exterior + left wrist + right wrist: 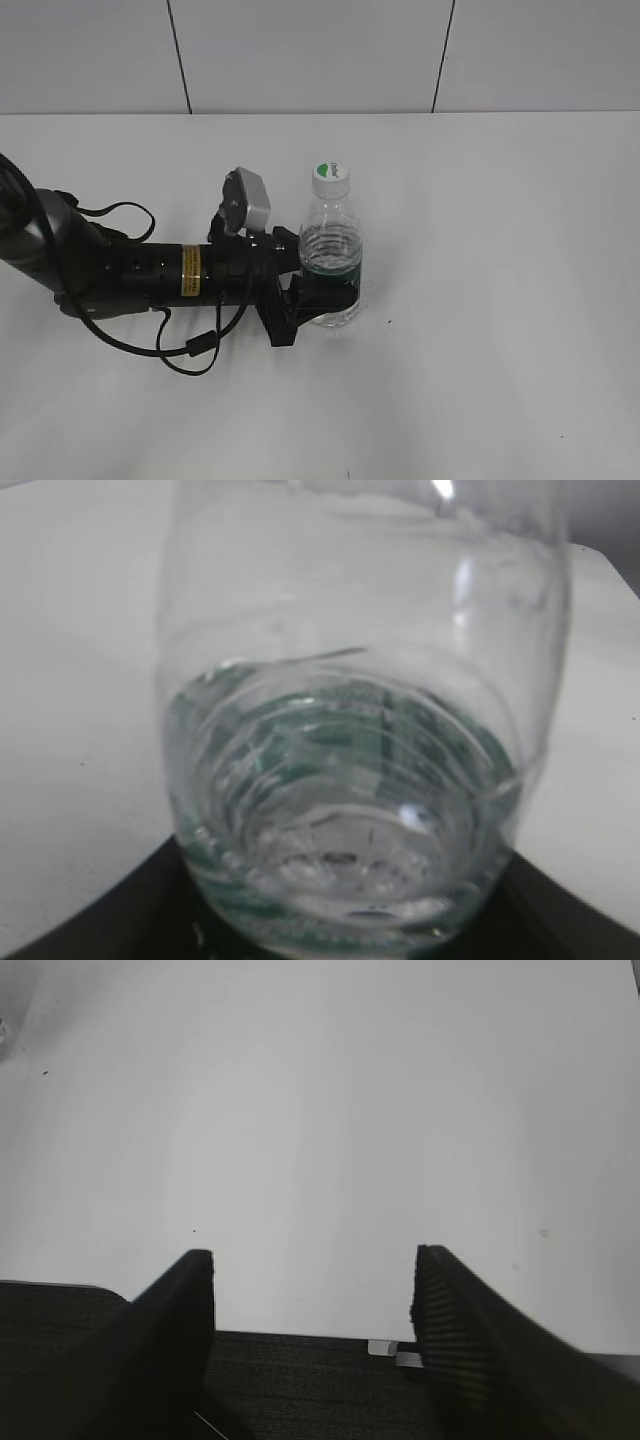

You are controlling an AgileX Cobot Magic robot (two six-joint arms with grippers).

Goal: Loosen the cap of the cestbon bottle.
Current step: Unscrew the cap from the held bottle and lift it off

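Note:
The cestbon bottle stands upright on the white table, clear with a dark green label band. Its white cap with the green mark sits on top, untouched. My left gripper reaches in from the left and is shut on the bottle's lower body at the label. In the left wrist view the bottle fills the frame, with the dark jaws at the bottom corners. My right gripper is open and empty over bare table, and it is out of the exterior view.
The white table ends at a tiled wall at the back. The left arm's black cable loops on the table beside the arm.

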